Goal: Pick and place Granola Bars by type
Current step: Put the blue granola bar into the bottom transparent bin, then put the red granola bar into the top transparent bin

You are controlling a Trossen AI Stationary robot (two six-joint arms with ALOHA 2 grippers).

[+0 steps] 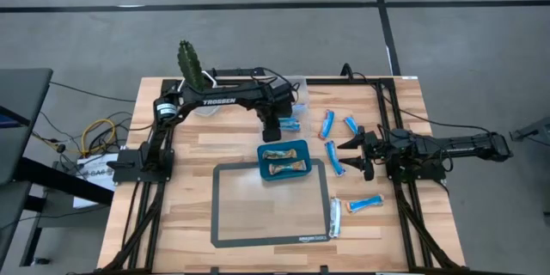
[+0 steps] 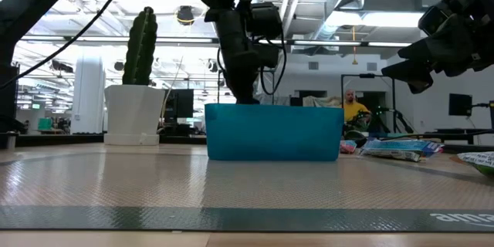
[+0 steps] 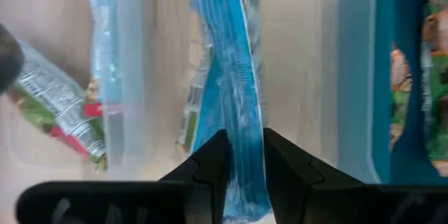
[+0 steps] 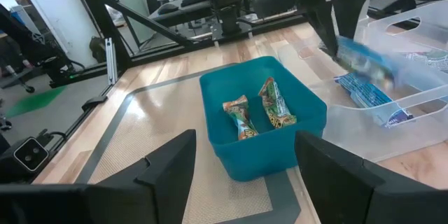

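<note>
Tabletop (image 1: 232, 137) of pale wood planks is seen from above on a grey floor, bearing a grey mat (image 1: 271, 204), a teal tray (image 1: 284, 161) with two multicoloured bars, and blue granola bars (image 1: 334, 156) scattered near the right gripper (image 1: 355, 155), whose fingers are spread and empty. At table height, a potted cactus (image 2: 139, 81) and an open workshop with a seated person (image 2: 353, 109) are observed behind the tray. In the left wrist view, the left gripper (image 3: 243, 155) is clamped on a blue bar (image 3: 231, 105) over a clear bin (image 3: 115, 70).

Bystanders on a wooden surface

A teal tray (image 1: 261, 161) sits at the far edge of a grey-bordered mat (image 1: 225, 223) on the wooden surface (image 1: 430, 232). A clear plastic bin (image 4: 420, 91) stands just beside the tray. A cactus (image 1: 191, 64) in a white pot (image 2: 135, 116) occupies the far left corner. A person in yellow (image 2: 353, 108) sits in the room behind.
</note>
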